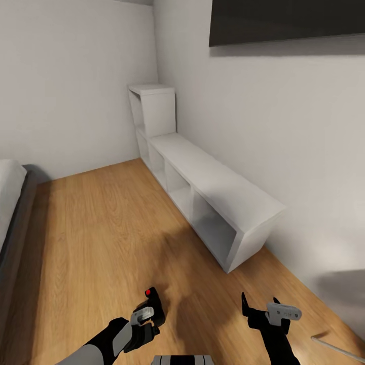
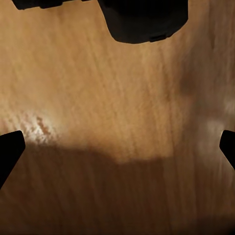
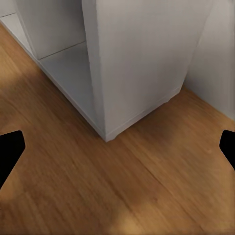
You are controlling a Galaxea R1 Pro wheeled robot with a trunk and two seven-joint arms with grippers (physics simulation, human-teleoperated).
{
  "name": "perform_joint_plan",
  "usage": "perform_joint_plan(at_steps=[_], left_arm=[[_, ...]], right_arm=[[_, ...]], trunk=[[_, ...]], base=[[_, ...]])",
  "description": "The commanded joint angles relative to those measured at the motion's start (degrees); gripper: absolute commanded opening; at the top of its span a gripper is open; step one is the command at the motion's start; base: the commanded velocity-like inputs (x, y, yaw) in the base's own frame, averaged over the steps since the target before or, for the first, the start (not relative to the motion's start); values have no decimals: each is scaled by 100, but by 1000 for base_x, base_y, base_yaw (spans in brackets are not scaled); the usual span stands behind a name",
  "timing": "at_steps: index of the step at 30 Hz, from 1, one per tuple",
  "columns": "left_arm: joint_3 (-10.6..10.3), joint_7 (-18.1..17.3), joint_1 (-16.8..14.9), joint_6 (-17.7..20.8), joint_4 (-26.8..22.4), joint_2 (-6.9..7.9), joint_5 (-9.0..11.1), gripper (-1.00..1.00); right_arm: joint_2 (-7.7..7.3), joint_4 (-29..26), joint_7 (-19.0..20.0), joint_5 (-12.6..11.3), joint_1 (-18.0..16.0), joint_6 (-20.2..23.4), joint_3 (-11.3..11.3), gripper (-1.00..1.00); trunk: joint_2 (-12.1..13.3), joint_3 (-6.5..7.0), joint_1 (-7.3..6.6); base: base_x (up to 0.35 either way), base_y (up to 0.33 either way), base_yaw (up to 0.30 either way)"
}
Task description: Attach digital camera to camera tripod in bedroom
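The digital camera, black with a red button on top, shows low in the head view, right at the tip of my left gripper. In the left wrist view the camera is a black bulk at the top edge. It is not between the fingers, which stand wide apart over bare wood floor, so the gripper is open. My right gripper hangs open and empty above the floor near the shelf's end, also seen as. A thin silver bar at the lower right looks like one leg of the camera tripod; the rest of it is out of view.
White cube shelving runs along the right wall, with a taller cube at its far end. Its near corner is close to my right gripper. A black TV hangs above. The grey-framed bed lies at the left. Light wood floor stretches between them.
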Motion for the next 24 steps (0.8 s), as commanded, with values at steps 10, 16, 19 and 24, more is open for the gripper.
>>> perform_joint_plan(at_steps=[10, 16, 19, 24], left_arm=[[12, -7, 0, 30, 4, 0, 5, 100], [12, -7, 0, 30, 8, 0, 5, 100], [12, -7, 0, 30, 9, 0, 5, 100], [12, -7, 0, 30, 9, 0, 5, 100]], right_arm=[[1, -4, -22, -3, 1, -2, 4, 100], [1, -4, -22, -3, 1, -2, 4, 100], [1, -4, -22, -3, 1, -2, 3, 100], [1, -6, -22, -3, 1, -2, 1, 100]], trunk=[[-1, -3, -1], [-1, -3, -1], [-1, -3, -1], [-1, -3, -1]], base=[[0, 0, 0], [0, 0, 0], [0, 0, 0], [0, 0, 0]])
